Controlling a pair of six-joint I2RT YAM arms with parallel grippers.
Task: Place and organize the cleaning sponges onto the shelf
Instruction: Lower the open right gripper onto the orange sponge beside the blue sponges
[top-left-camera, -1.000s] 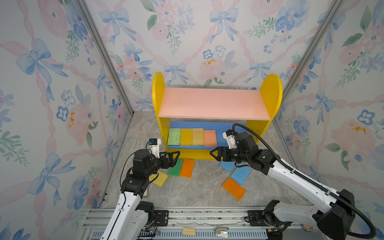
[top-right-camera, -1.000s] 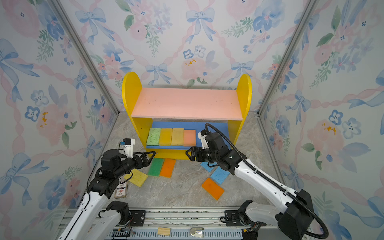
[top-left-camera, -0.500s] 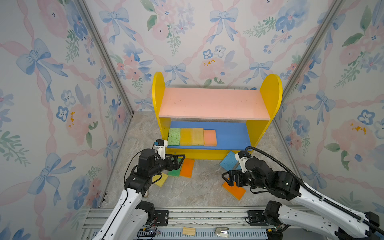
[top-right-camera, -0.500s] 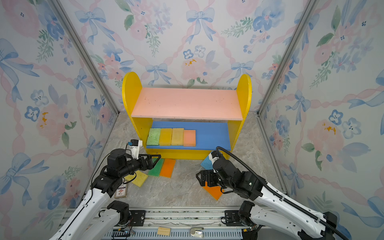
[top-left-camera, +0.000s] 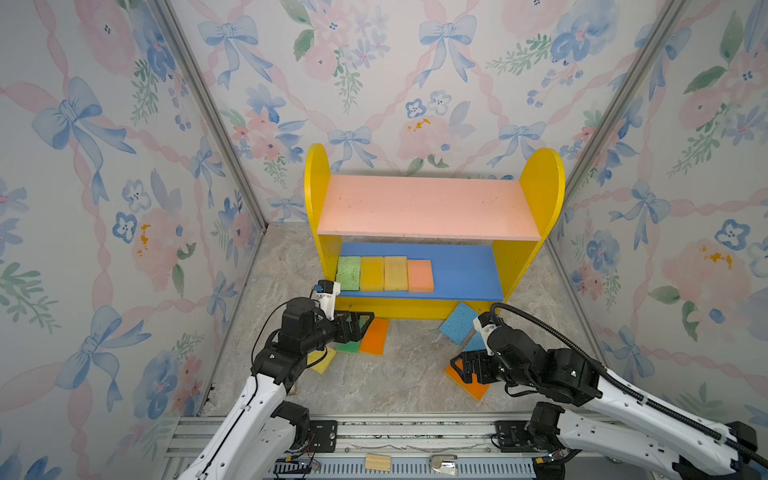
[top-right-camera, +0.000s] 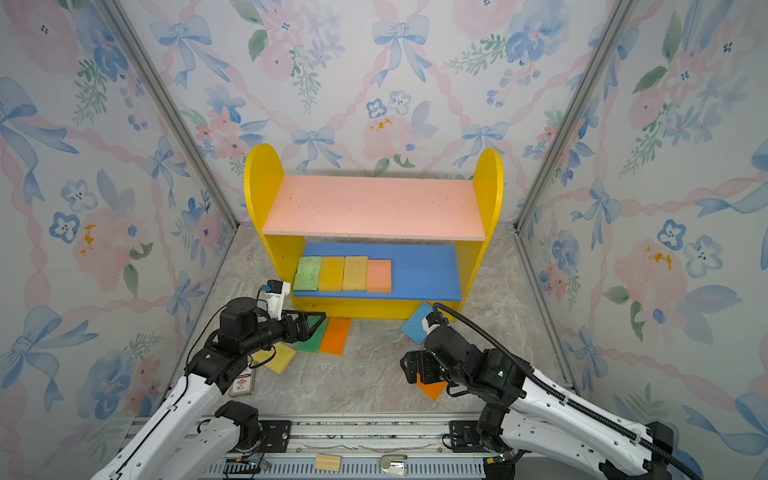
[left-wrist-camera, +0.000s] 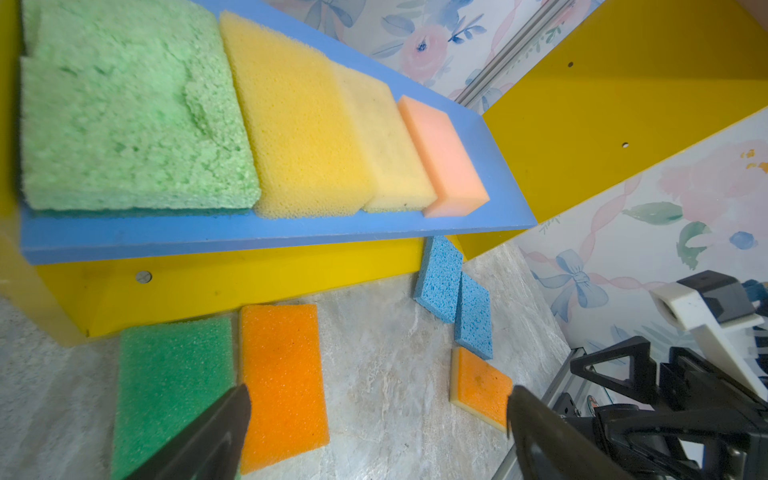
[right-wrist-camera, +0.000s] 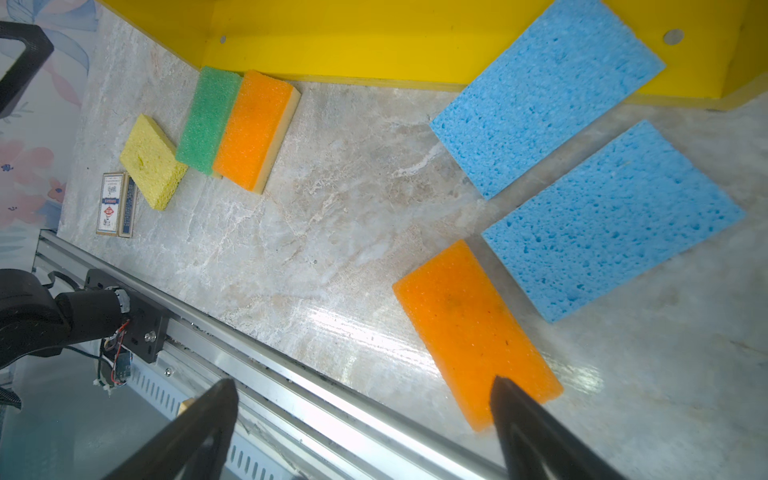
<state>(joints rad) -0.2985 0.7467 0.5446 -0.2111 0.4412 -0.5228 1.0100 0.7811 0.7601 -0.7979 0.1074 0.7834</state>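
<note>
Left wrist view, shelf stock: the shelf (left-wrist-camera: 623, 104) carries on its blue lower board (left-wrist-camera: 291, 232) a flat row of four, sides touching, counted from the side panel on the left arm's side: light green sponge (left-wrist-camera: 124, 116), deep yellow sponge (left-wrist-camera: 299, 133), pale yellow sponge (left-wrist-camera: 386, 141), peach-pink sponge (left-wrist-camera: 444, 158). The pink upper board (top-left-camera: 424, 205) sits above them (seen in both top views).

Tabletop (top-left-camera: 399, 374), before the shelf, left arm's side: dark green sponge (left-wrist-camera: 174, 374) and left orange sponge (left-wrist-camera: 282, 382), long edges touching, both just off the shelf's yellow base. The yellow sponge (right-wrist-camera: 151, 162) lies farther from the shelf, near the dark green one's corner, with a small printed box (right-wrist-camera: 115, 203) beside it.

Before the shelf, right arm's side: first blue sponge (right-wrist-camera: 544, 95), one corner at the shelf's base; second blue sponge (right-wrist-camera: 611, 224) just beside it; right orange sponge (right-wrist-camera: 469, 328) farther out, near the second blue one.

Left pincer (top-left-camera: 360, 326): jaws wide apart, holding nothing, hovering over the dark green and left orange sponges close to the shelf front.

Right pincer (right-wrist-camera: 363, 384): jaws wide apart, holding nothing, hovering over the right orange sponge, not touching it.

Wooden block (top-left-camera: 377, 462): on the metal rail, well apart from the shelf.
</note>
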